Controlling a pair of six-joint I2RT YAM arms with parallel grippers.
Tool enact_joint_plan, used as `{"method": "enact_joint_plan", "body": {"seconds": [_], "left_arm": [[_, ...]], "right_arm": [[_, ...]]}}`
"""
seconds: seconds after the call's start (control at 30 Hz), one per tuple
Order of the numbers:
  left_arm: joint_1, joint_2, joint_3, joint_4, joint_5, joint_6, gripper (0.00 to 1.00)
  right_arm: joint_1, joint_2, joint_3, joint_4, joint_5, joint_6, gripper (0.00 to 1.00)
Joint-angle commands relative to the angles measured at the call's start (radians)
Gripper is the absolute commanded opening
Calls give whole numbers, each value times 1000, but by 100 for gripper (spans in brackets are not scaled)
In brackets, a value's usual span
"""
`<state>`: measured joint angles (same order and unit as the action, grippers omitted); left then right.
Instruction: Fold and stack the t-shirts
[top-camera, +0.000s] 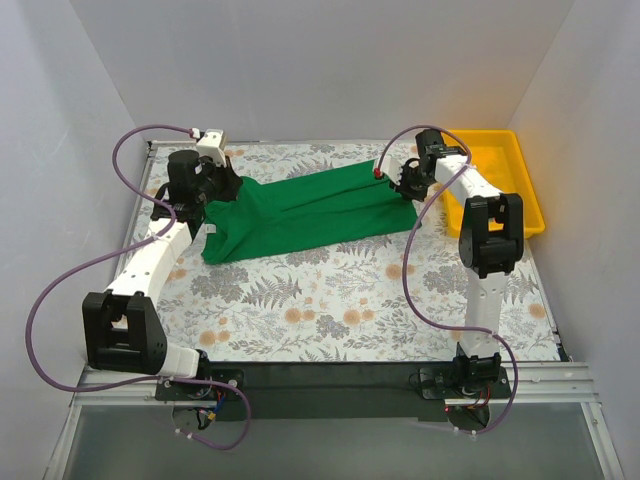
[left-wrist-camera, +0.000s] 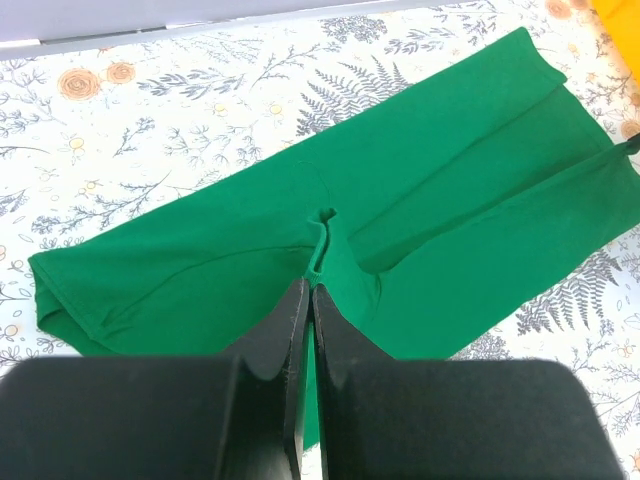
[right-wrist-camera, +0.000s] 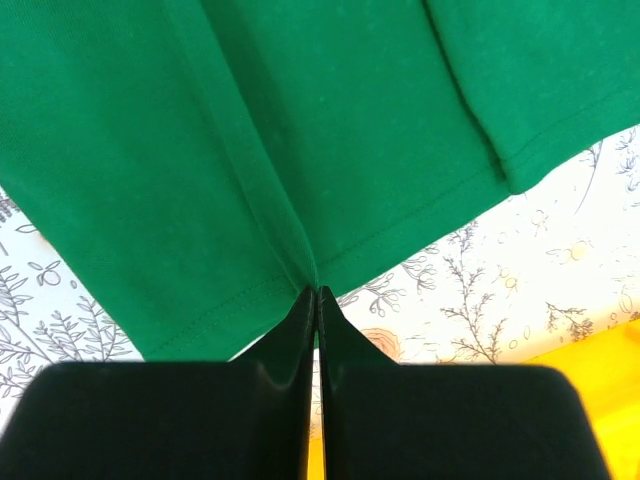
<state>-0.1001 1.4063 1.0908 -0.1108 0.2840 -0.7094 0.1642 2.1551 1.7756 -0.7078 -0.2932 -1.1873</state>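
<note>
The green t-shirt (top-camera: 305, 212) lies stretched across the far half of the table, pulled lengthwise between both grippers. My left gripper (top-camera: 210, 196) is shut on its left end; in the left wrist view the jaws (left-wrist-camera: 311, 288) pinch a raised ridge of the cloth (left-wrist-camera: 420, 200). My right gripper (top-camera: 398, 183) is shut on the right end; in the right wrist view the jaws (right-wrist-camera: 317, 293) pinch a fold at the hem of the t-shirt (right-wrist-camera: 250, 130). A small white label shows beside my left gripper.
A yellow plastic tray (top-camera: 500, 175) stands at the far right, just behind the right arm, and shows in the right wrist view (right-wrist-camera: 600, 370). The floral table cover (top-camera: 330, 300) spans the table. White walls close in the back and sides.
</note>
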Motion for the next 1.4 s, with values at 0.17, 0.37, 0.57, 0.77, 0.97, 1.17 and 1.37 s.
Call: {"method": "enact_joint_plan", "body": {"seconds": [0.17,0.37,0.57,0.77,0.97,1.17,1.37], "left_arm": [[8,-27,-2,20,-22,27,0],[10,-38,-14,20,-16,25,0],[11,-36,-11,19,-16,27,0],[11,-30,-9,16,-20,30,0],[13,-17,-6,14,-17,33,0],[13,-10,1,14,-11,33,0],[13,-6,1,17,1,36,0]], "right_arm": [[8,32,74,1,2,26,1],[18,57,111,2,6,29,1],[28,78,150,2,15,29,1],[34,100,180,1,32,37,1],[35,111,188,1,38,43,2],[35,112,177,2,60,40,2],[34,121,209,11,78,110,27]]}}
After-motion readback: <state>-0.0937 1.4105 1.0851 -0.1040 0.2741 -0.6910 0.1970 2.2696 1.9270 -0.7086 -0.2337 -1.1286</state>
